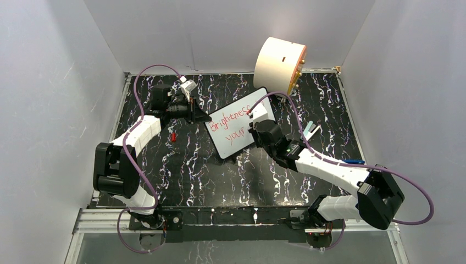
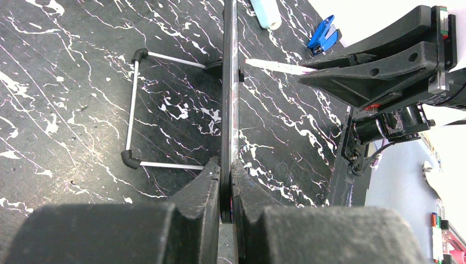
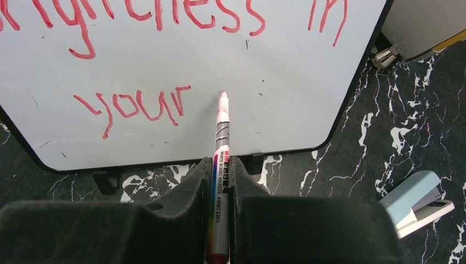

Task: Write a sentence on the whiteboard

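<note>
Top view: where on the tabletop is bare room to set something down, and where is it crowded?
Bare: the wide near-centre stretch of table between the left arm and right arm, in front of the whiteboard; also the far strip left of the cream cylinder. Crowded: around the whiteboard, and the right side by the stapler.

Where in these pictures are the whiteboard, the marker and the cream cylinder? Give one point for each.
whiteboard (image 3: 286, 71): right wrist view, bare white face right of the marker tip.
marker (image 3: 221, 140): right wrist view, striped barrel below the tip.
cylinder (image 1: 276, 61): top view, middle of its cream round face.
</note>
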### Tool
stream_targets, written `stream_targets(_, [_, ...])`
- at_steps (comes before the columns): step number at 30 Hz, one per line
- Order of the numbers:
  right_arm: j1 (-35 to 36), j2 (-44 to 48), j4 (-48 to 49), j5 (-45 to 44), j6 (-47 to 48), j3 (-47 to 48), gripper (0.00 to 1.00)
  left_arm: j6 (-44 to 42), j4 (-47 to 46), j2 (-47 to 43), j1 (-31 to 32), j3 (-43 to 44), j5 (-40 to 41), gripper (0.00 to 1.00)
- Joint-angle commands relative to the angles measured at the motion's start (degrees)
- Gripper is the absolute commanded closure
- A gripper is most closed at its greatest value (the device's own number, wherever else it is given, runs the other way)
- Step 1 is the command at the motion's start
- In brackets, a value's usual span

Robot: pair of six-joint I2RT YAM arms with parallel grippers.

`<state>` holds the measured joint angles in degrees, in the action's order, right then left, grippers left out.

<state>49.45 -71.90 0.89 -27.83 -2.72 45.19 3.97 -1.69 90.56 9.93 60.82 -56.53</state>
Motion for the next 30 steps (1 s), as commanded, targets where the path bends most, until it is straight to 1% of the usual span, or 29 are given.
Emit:
stream_targets(1, [-0.5, -0.4, 3.8, 0.9, 0.4, 0.0, 1.00, -3.1, 5.4, 2.3, 1.6, -1.0, 4.0, 1.00])
stream_targets(19, [-1.5, -2.8, 4.8, 2.1, 0.5, -0.1, 1.00, -3.1, 5.5, 2.5, 1.6, -0.9, 3.8, 1.00])
stream_targets(30, [-2.2, -1.9, 4.5, 0.5, 0.4, -0.9, 1.00, -3.1, 5.6, 2.6, 1.6, -0.9, 3.8, 1.00])
